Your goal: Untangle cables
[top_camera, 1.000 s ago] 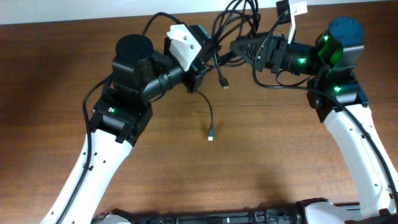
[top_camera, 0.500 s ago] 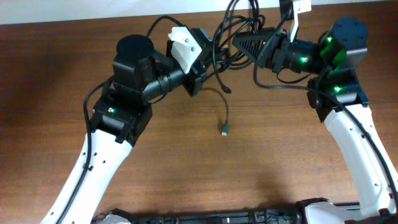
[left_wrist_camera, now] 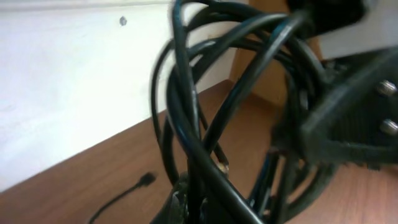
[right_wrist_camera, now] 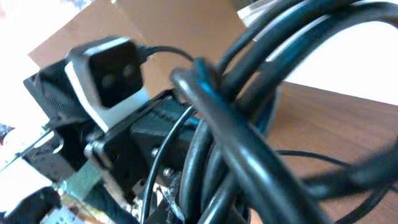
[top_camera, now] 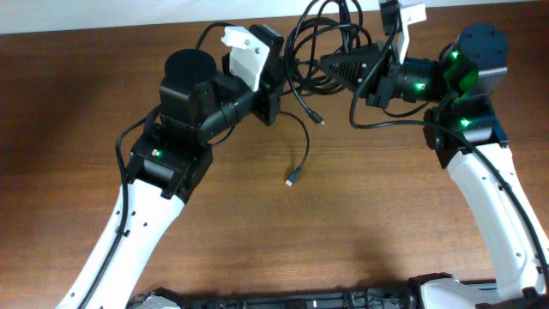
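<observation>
Right gripper [top_camera: 322, 62] jaws newly, left gripper [top_camera: 278, 86] jaws also, tight on cables [top_camera: 302, 39]: one bundle, two loose plugs [top_camera: 292, 180].

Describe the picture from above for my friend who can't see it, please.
A robot's left claw and right claw face each other, both shut on one tangled bunch of thin black cables at the far side of a brown wooden table. One loose plug end trails down toward the table's middle.
</observation>
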